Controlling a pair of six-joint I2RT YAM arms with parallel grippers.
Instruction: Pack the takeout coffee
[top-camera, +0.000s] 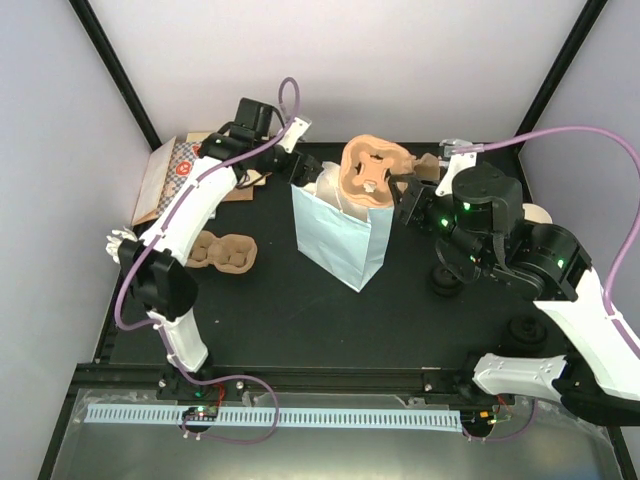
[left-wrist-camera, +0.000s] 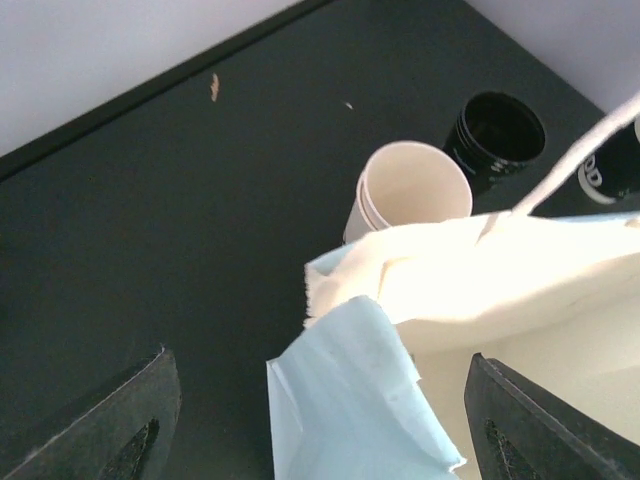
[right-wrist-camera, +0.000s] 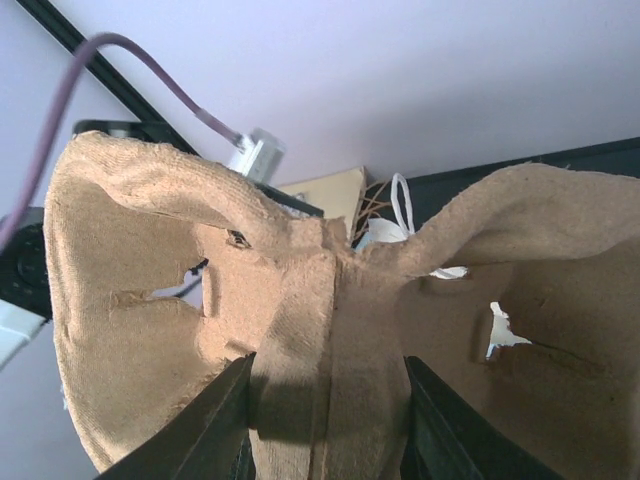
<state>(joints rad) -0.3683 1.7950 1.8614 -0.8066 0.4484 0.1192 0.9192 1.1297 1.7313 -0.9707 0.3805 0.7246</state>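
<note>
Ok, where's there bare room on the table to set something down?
Widest bare patch: table in front of the light blue bag, toward the near edge. Narrower strip between bag and spare carrier. Crowded behind the bag with cups, right of it with lids.

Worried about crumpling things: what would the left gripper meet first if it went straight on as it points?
Probably the light blue bag, whose rim sits between the left gripper's open fingers; a lidless cream cup stands beyond.
</note>
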